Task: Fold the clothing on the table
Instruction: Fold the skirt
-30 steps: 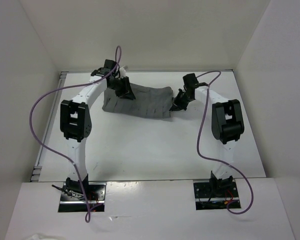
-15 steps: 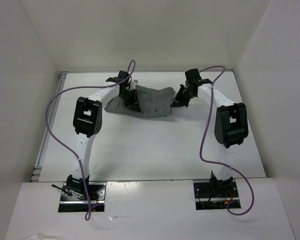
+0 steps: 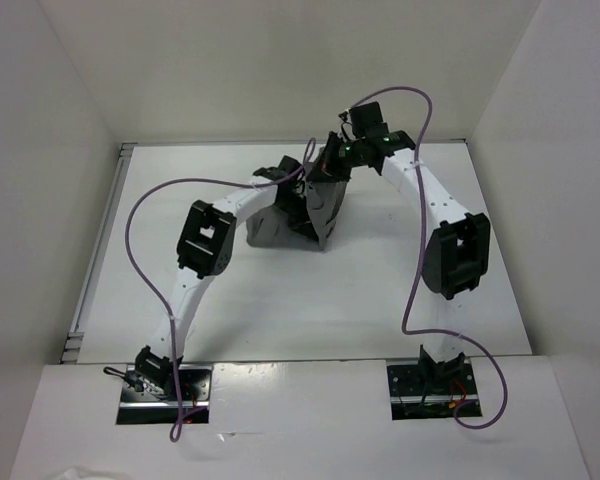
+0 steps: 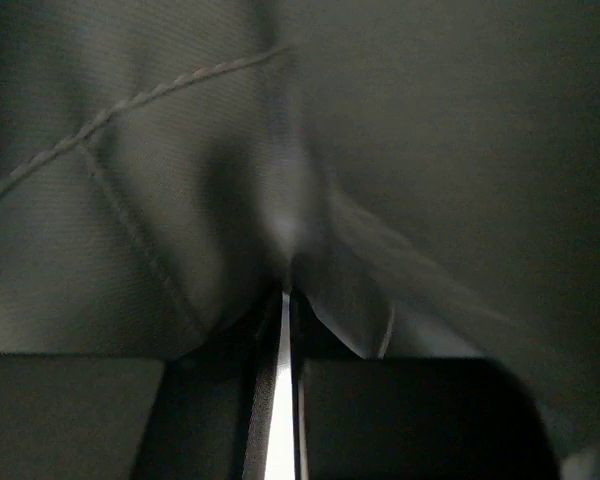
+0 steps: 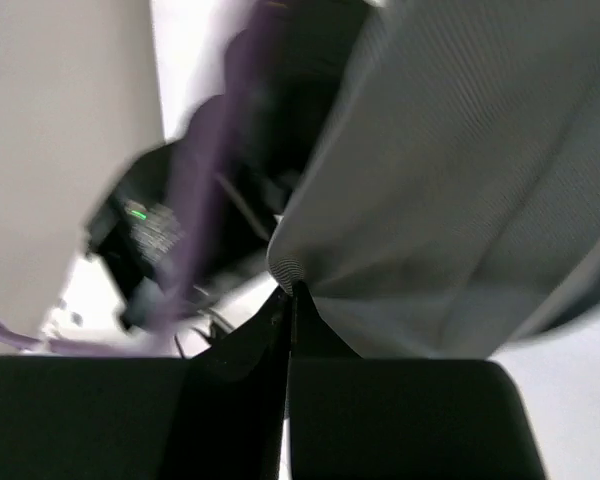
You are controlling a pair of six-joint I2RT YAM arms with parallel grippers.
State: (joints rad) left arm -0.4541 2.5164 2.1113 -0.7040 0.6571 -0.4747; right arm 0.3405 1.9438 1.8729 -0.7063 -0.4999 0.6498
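**A:** Count?

**B:** One garment (image 3: 268, 232). Two arms: left arm (image 3: 205, 240) and right arm (image 3: 455, 250). Two purple cables (image 3: 132, 240), one per arm. Two black mounting plates (image 3: 198, 385) on the front ledge.

**A:** Garment, look and place?

**B:** Plain mid-grey with a fine weave, no print. Stitched seam lines show in the left wrist view. It is bunched into a narrow heap at the far middle of the white tabletop (image 3: 310, 300), between the two wrists. The lower left part rests on the surface. The upper right part is drawn up off it and looks darker there.

**A:** Jaws?

**B:** Left jaws are closed to a thin bright slit, with cloth gathered and pinched at the tips. Right jaws are fully shut with no gap, nipping a rounded fold edge of the same garment. The cloth spreads away from them across the right wrist view.
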